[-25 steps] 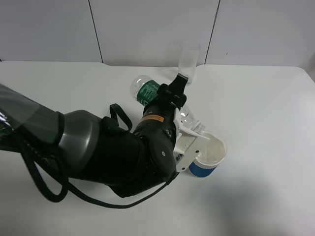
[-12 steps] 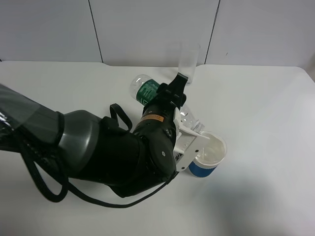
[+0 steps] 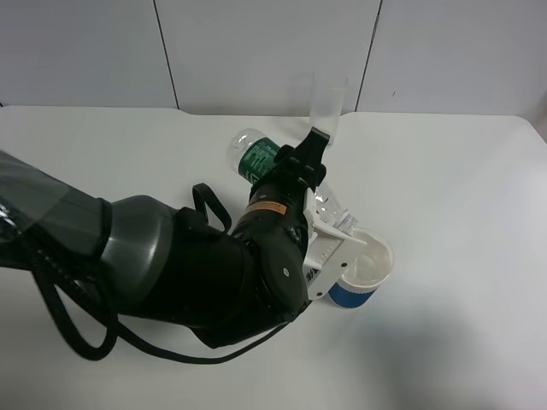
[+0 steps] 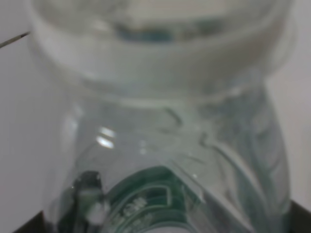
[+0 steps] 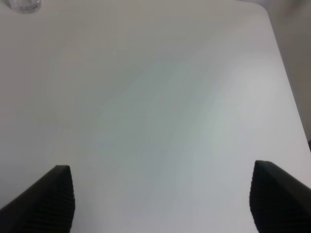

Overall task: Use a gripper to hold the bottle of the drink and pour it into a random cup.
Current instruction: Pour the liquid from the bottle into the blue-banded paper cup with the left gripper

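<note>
Pinching the bottle [image 3: 256, 159] around its body by the green label, the left tool [image 3: 320, 235] holds it tipped steeply, open mouth just over the white inside of the blue cup [image 3: 362, 275] standing on the tabletop [image 3: 461, 196]. Thin, smooth and light, the bottle would likely dent or slip under a hard squeeze, so the labelled middle seems the soundest hold, and the paper cup could topple if the neck knocks its rim. The right tool [image 5: 160, 199] hangs elsewhere, fingers [image 5: 53, 194] spread wide, holding nothing.

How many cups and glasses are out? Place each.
2. The blue cup sits below the mouth of the tilted bottle; the clear glass stands behind the bottle. The arm may hide others.
</note>
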Robot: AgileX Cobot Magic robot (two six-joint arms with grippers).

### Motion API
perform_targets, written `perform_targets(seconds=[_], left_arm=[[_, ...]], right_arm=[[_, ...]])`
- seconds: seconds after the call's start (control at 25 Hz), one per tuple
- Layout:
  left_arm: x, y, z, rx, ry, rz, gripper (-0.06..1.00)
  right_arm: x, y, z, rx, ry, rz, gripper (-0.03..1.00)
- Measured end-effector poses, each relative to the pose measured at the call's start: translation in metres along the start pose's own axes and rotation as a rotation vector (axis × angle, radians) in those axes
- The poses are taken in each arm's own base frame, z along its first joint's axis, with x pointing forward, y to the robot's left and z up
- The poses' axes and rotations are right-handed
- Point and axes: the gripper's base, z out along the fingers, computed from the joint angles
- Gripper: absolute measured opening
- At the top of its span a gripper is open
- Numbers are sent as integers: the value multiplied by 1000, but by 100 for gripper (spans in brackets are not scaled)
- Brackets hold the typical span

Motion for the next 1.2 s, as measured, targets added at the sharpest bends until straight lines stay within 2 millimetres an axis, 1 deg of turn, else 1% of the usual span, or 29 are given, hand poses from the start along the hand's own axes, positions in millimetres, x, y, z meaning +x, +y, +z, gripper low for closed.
perform_targets(seconds=[1.2], left_arm=[[0,2,-1,-26,7,142,55]], right_arm=[[0,0,0,0,0,0,74]])
